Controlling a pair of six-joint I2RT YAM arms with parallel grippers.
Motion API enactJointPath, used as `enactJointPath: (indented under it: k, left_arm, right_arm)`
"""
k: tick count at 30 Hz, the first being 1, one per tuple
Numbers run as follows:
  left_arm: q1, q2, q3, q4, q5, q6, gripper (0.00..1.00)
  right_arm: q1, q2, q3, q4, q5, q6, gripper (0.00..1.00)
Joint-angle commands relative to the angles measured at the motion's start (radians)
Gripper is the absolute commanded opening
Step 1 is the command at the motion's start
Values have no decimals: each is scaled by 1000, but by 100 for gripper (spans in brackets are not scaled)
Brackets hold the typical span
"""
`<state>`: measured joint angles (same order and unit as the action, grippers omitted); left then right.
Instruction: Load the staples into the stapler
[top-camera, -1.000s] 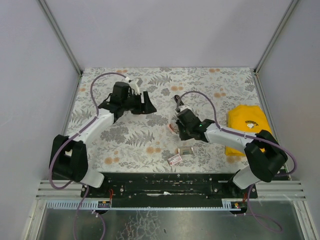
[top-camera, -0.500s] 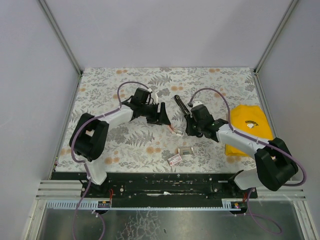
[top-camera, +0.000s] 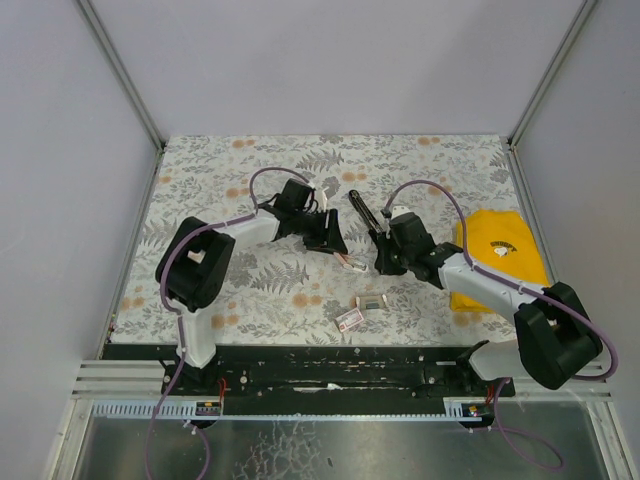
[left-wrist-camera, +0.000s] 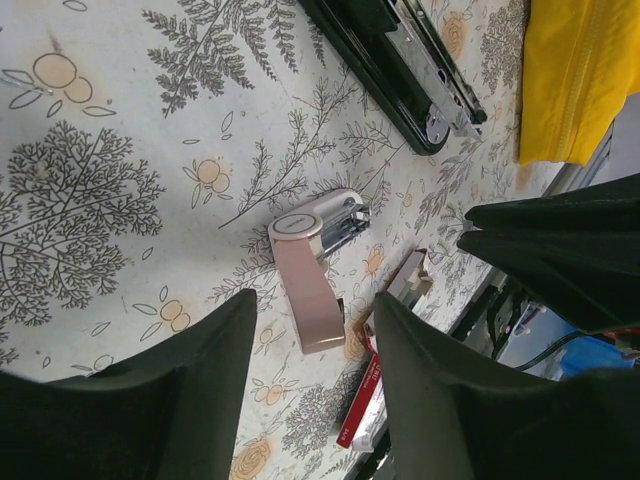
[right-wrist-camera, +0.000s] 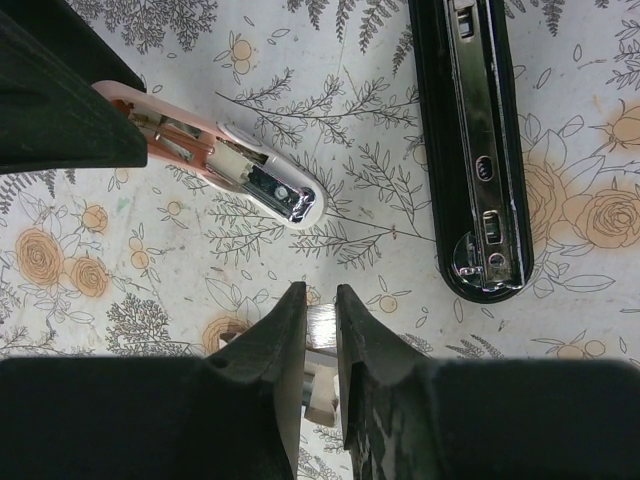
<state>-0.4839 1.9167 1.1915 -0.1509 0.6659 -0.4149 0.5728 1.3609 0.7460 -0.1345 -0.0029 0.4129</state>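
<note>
Right gripper (right-wrist-camera: 320, 296) nipped narrow on a silvery strip (right-wrist-camera: 320, 335) — the stapler (right-wrist-camera: 472, 150) lies at its one o'clock, apart; left gripper (left-wrist-camera: 314, 305) gapes, empty. One black stapler, one pink stapler (left-wrist-camera: 308, 265), two small boxes (top-camera: 372, 302)

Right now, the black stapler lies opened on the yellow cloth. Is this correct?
Not quite. The black stapler does lie opened, but on the flowered table cover, not on the yellow cloth, which lies apart from it to the right. The top external view shows this.
</note>
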Motion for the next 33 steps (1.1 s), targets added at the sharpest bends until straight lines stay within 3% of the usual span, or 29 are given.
enactJointPath:
  k: [1, 9, 12, 24, 33]
  left_arm:
    - [-8, 28, 38, 45, 16, -5, 45]
    - [-12, 58, 101, -50, 10, 81, 12]
    - [-14, 72, 127, -89, 59, 130, 4]
    - [-56, 171, 266, -333, 107, 313, 0]
    - [-65, 183, 273, -348, 100, 321, 0]
  right_arm:
    - [-9, -31, -10, 55, -34, -26, 22]
    - [-10, -63, -10, 101, -105, -107, 23]
    - [-10, -65, -5, 119, -141, -151, 23]
    - [11, 2, -16, 248, -244, -239, 22]
    - [50, 64, -22, 277, -228, -279, 22]
